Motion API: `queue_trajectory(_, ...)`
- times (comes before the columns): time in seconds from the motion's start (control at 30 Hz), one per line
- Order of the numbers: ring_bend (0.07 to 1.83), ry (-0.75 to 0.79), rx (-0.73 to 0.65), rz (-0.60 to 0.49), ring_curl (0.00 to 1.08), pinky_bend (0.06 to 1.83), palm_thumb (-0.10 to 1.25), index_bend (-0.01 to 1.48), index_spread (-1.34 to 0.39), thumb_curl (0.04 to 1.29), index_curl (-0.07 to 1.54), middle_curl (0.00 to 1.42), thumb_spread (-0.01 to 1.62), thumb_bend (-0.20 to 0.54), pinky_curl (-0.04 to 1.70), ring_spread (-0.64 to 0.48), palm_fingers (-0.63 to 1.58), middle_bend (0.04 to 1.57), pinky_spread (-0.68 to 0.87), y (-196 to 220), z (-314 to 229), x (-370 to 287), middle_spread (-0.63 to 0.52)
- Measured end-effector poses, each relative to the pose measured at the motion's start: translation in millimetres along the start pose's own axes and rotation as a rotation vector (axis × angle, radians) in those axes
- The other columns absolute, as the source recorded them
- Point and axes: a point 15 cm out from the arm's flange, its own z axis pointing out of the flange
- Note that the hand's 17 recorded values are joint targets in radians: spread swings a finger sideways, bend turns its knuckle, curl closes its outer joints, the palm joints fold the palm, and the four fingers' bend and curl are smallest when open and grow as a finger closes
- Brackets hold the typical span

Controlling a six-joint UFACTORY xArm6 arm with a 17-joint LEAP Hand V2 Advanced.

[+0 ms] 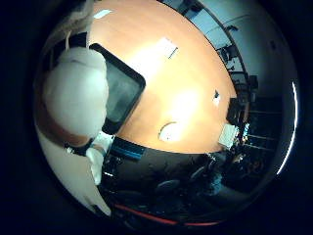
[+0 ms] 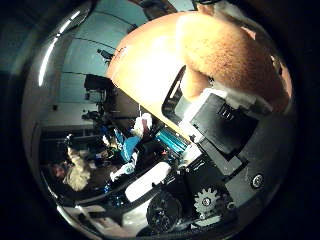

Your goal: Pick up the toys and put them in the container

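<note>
Close against the palm, a plush toy fills the nearest part of both views: tan and furry on the thumb side, pale and rounded on the little-finger side, where its bulk sits at about nine o'clock. The hand shows white and black finger parts lying right against the toy's underside, and more white finger parts reach past the pale fur in the other view, so I judge that the fingers are curled round the toy and carrying it above the worktop; the full wrap of the fingers is hidden by the fur. Just beyond the toy, in the little-finger view, lies a dark tray-like container with rounded corners, resting on the orange worktop; its near part is covered by the toy, and its long axis runs roughly from eleven o'clock to five o'clock. The relation that matters is that the toy hangs partly over the container's nearer edge, so the drop point lies toward three o'clock from the toy, a short way off. Whether the toy is wholly inside the rim line cannot be told. Farther out on the worktop sit a white paper at about one o'clock, a small round white object near the worktop's edge, and a small tag.
</note>
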Motion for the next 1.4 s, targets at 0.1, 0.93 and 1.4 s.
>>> queue_trajectory(0.1, 1.29, -0.027, 0.014, -0.026, 0.81, 0.98, 1.03, 0.99, -0.31, 0.88, 1.0, 0.93, 0.65, -0.019, 0.96, -0.26, 1.0, 1.27, -0.33, -10, 8, -12, -0.18)
queue_trajectory(0.93, 0.68, -0.064, -0.012, -0.023, 0.43, 0.53, 0.62, 0.34, -0.47, 0.41, 0.53, 0.5, 1.16, -0.024, 0.71, 0.05, 0.09, 0.49, 0.39, -8, 32, -11, -0.1)
queue_trajectory(1.4, 0.37, 0.001, -0.055, 0.058, 0.25, 0.32, 0.58, 0.17, -0.45, 0.31, 0.36, 0.35, 1.1, -0.023, 0.44, 0.17, 0.21, 0.24, 0.51, 34, 20, 42, -0.05)
